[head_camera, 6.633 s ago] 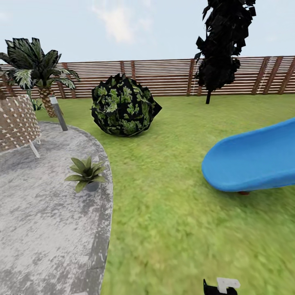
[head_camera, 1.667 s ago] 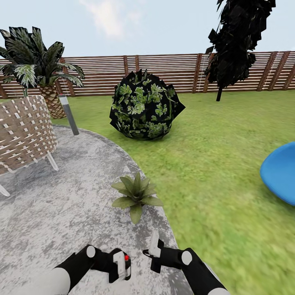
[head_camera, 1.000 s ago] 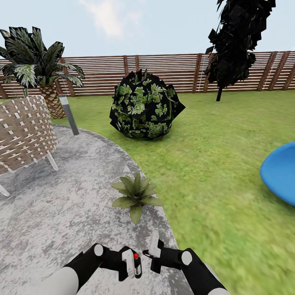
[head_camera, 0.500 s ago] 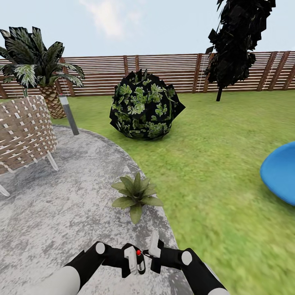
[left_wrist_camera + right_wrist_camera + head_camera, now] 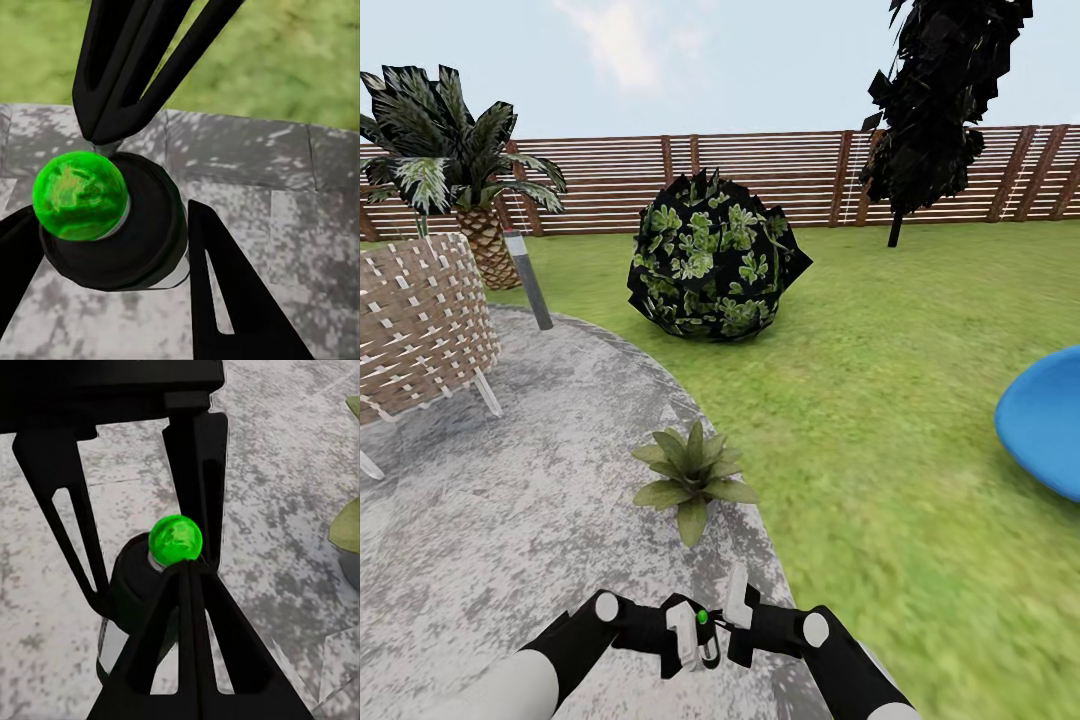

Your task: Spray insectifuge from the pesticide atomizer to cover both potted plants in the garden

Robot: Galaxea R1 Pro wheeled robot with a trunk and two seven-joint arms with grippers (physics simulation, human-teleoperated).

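The pesticide atomizer (image 5: 682,633), a small dark cylinder with a white label, stands upright in my left gripper (image 5: 690,640), which is shut on its body low over the grey patio. A green ball (image 5: 79,195) glows on the atomizer's head. My right gripper (image 5: 735,608) is shut, and its joined fingertips (image 5: 187,574) touch that green ball (image 5: 176,538) from the side. One potted plant (image 5: 690,478), a low rosette of pointed green leaves, sits on the patio edge just beyond both grippers; a leaf of the plant (image 5: 346,526) is seen in the right wrist view.
A wicker chair (image 5: 420,315) stands on the patio (image 5: 510,500) at the left, with a grey bollard lamp (image 5: 528,280) and a palm (image 5: 455,165) behind it. A big leafy bush (image 5: 710,260) sits on the lawn ahead, a blue slide (image 5: 1045,415) at the right, a fence (image 5: 780,175) behind.
My left arm has carried the atomizer rightward until it meets the right gripper's tips. The dot on its head has turned from red to green. The camera and the plant have stayed put.
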